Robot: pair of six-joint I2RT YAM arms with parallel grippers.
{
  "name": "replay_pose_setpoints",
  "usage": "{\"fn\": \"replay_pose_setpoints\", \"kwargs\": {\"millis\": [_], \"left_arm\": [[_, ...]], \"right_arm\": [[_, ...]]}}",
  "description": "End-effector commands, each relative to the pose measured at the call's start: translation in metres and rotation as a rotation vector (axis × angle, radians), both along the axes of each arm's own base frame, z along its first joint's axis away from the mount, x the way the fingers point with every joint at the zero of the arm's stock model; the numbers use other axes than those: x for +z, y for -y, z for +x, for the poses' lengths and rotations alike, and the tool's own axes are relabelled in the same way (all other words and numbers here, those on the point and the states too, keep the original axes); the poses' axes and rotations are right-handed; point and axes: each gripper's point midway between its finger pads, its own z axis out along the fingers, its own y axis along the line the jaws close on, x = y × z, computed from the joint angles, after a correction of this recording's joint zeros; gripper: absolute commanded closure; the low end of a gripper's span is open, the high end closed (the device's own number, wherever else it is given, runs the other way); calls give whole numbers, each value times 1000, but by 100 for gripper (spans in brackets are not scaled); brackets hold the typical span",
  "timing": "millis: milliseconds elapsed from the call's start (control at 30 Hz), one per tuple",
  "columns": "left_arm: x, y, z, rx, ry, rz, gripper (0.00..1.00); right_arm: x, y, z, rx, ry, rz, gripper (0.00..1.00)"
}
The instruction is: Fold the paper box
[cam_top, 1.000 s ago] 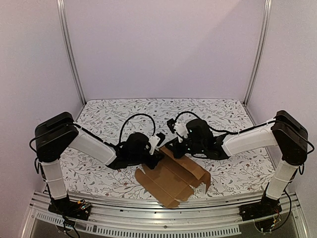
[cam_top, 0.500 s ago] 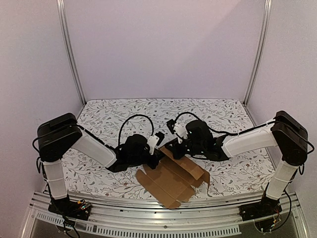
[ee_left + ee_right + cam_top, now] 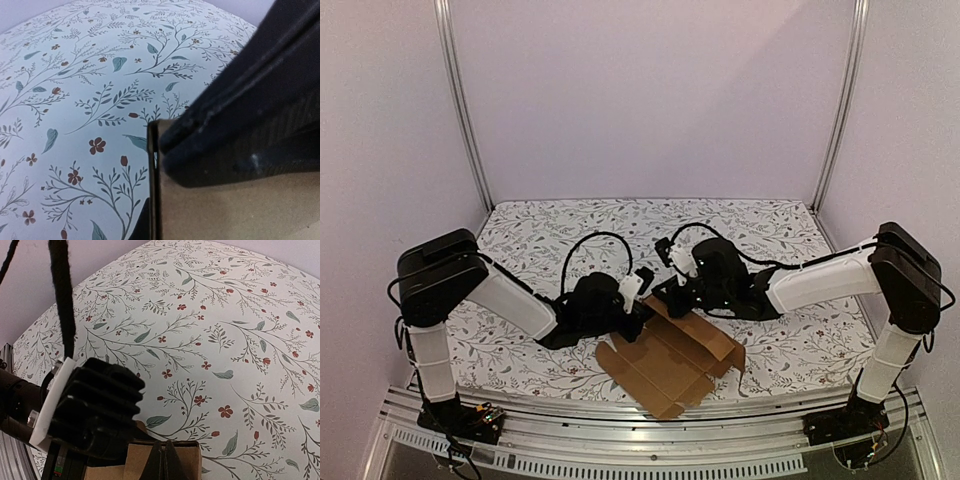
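Observation:
The paper box [image 3: 670,365] is a brown cardboard sheet with raised flaps, lying near the table's front edge between both arms. My left gripper [image 3: 640,318] is at its far-left corner. In the left wrist view the cardboard [image 3: 240,210] fills the lower right, and the left gripper [image 3: 155,170] is shut along its edge. My right gripper [image 3: 670,298] is at the far corner. In the right wrist view its fingers [image 3: 165,455] are pressed together against an upright flap [image 3: 135,460]. I cannot tell whether they pinch it.
The floral tablecloth [image 3: 570,230] covers the table behind the box. Both wrists are close together: the left arm's black ribbed wrist [image 3: 95,405] is beside the right fingers, and the right gripper's black body [image 3: 250,110] hangs over the cardboard. Metal frame posts [image 3: 460,100] stand at the back corners.
My left gripper's jaws have closed at the cardboard's corner, and the left arm has edged slightly right. The right arm and the sheet have hardly moved.

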Motion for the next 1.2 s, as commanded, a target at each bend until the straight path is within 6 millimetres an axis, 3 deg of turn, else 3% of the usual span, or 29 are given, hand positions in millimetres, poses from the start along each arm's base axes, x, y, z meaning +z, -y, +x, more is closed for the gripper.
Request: {"fn": "replay_pose_setpoints", "kwargs": {"millis": [0, 167, 433, 567, 767, 1000, 1167], "left_arm": [[-7, 9, -10, -31, 4, 20, 100], [-6, 8, -8, -24, 10, 22, 100], [-5, 3, -5, 13, 19, 39, 100], [-6, 1, -2, 31, 25, 52, 100], [-1, -2, 2, 62, 39, 65, 100], [13, -24, 12, 180, 74, 115, 100], [18, -46, 20, 306, 71, 165, 100]], "right_arm": [[12, -7, 0, 1, 2, 4, 100], [14, -9, 2, -2, 12, -4, 100], [-51, 6, -11, -37, -46, -139, 100], [-65, 14, -17, -47, -64, -165, 100], [-36, 12, -10, -62, -17, -128, 100], [33, 17, -7, -67, 82, -86, 99], [58, 32, -12, -70, 119, -114, 98]]}}
